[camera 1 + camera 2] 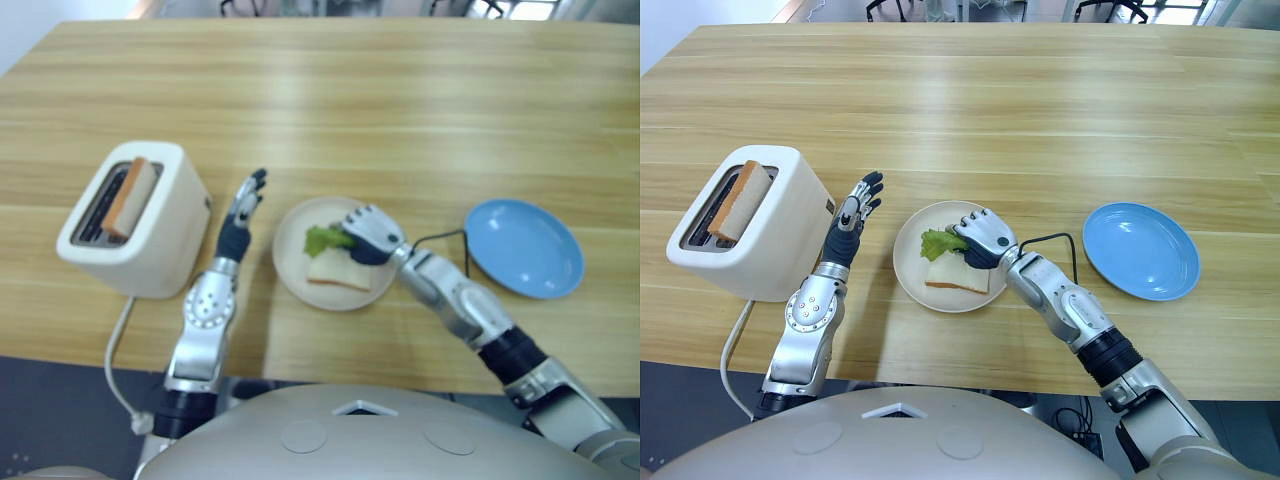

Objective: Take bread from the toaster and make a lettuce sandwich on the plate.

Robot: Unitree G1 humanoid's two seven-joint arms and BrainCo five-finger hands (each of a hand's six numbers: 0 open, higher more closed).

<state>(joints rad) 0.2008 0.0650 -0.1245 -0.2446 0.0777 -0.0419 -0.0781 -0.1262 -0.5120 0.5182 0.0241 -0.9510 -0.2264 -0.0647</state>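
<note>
A cream toaster (150, 225) stands at the left with one slice of bread (132, 194) upright in its slot. Right of it lies a beige plate (290, 262) holding a flat slice of bread (338, 272). A green lettuce leaf (324, 240) hangs over that slice's far left corner, and my right hand (371, 234) is shut on the leaf just above the plate. Between toaster and plate my left hand (244, 206) is raised, open, its fingers straight and holding nothing.
A blue plate (524, 247) sits at the right on the wooden table (400, 110). The toaster's white cord (115, 350) runs off the near edge. A thin black cable (440, 238) loops between the two plates.
</note>
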